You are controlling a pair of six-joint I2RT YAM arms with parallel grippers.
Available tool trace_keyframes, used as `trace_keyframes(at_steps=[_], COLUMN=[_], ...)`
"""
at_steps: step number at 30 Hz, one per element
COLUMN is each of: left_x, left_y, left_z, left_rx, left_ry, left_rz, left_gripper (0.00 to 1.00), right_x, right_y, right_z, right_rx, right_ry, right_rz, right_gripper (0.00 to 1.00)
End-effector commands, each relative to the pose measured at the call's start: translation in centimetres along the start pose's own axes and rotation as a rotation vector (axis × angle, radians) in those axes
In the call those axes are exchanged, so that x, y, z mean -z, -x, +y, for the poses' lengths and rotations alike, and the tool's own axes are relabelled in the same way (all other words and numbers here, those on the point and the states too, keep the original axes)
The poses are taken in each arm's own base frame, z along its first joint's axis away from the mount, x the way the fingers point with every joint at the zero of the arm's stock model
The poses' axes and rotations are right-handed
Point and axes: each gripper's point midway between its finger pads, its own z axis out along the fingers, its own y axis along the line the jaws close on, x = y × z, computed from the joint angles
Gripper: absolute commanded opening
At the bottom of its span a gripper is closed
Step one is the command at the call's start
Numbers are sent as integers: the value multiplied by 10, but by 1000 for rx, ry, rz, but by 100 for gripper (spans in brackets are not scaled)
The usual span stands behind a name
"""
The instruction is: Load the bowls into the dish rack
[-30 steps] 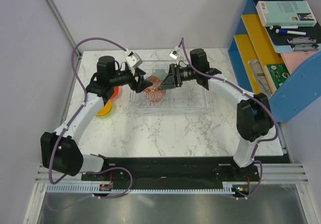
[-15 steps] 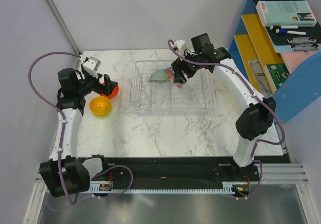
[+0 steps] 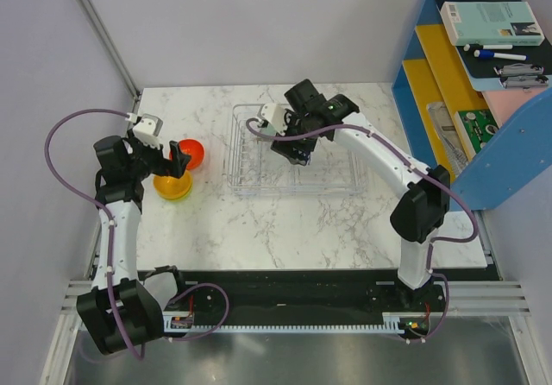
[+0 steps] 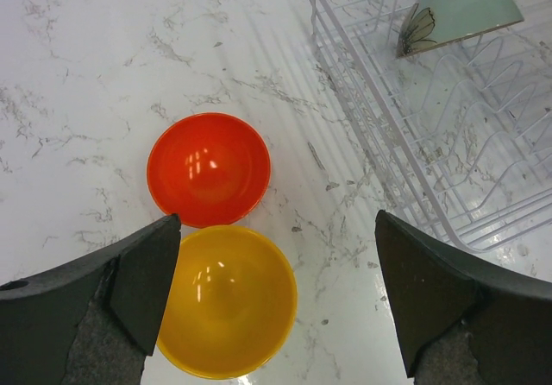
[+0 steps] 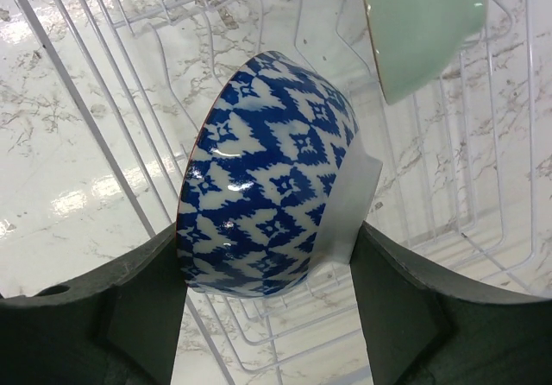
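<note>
Dish rack (image 3: 332, 173): white wire, rectangular, low walls, ribbed wire-like dividers; sits flat on the marble tabletop (image 4: 86, 74).
Pale grey-green bowl (image 4: 461, 9): stands on edge inside the rack, leaning in the dividers; thin brown rim, a dark leaf-like mark on its outer side.
Blue-and-white bowl (image 5: 267, 173): zigzag pattern outside; tipped on edge over the rack's ribs, close beside the pale bowl, held between the fingers of the right gripper (image 5: 267, 264).
Red-orange bowl (image 4: 208, 169): glossy, upright, empty; on the tabletop to the left of the rack.
Orange-yellow bowl (image 4: 226, 299): glossy, upright, empty; right against the red-orange bowl, on its nearer side.
</note>
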Motion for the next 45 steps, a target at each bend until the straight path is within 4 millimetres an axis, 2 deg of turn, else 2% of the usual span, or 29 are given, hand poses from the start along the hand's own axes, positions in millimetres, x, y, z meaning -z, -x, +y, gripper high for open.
trace_keyframes(at_steps=[1, 14, 17, 25, 32, 45], left_x=[2, 4, 4, 3, 3, 3], left_y=[9, 8, 8, 5, 5, 4], left_z=[4, 0, -1, -1, -1, -2], left_rx=[7, 0, 1, 8, 3, 8], left_ry=[18, 1, -1, -7, -10, -15], left_rz=[-32, -42, -46, -41, -44, -42], left_gripper=[100, 100, 100, 100, 100, 100], right_x=[-1, -30, -26, 0, -5, -41], right_y=[12, 28, 36, 53, 50, 39], right_z=[-7, 10, 14, 8, 5, 9], right_rx=[67, 137, 148, 164, 169, 181], right_ry=[-68, -92, -95, -152, -169, -130], right_rz=[12, 47, 29, -21, -14, 30], right_gripper=[0, 0, 0, 0, 0, 0])
